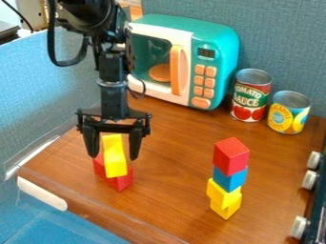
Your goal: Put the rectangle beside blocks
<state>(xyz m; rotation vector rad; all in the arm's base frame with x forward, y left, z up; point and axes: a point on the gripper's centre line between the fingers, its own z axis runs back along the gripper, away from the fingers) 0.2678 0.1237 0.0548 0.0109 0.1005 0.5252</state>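
Observation:
The gripper [113, 157] hangs at the left over the wooden surface, open, its two fingers spread on either side of a yellow rectangular block [115, 159]. Small gaps show between the block and each finger. The yellow block is upright and slightly tilted, overlapping red block [120, 183] at its lower end; whether it rests on the red or stands in front of it, I cannot tell. To the right is a stack: a red block [231, 155] on top, a blue block [229, 179] under it, and yellow blocks [224, 199] at the bottom.
A teal toy microwave [219, 47] stands at the back. Right of it are a tomato sauce can [250, 95] and a yellow can [288, 113]. White knobs [309, 179] line the right edge. A blue partition [45, 90] bounds the left side.

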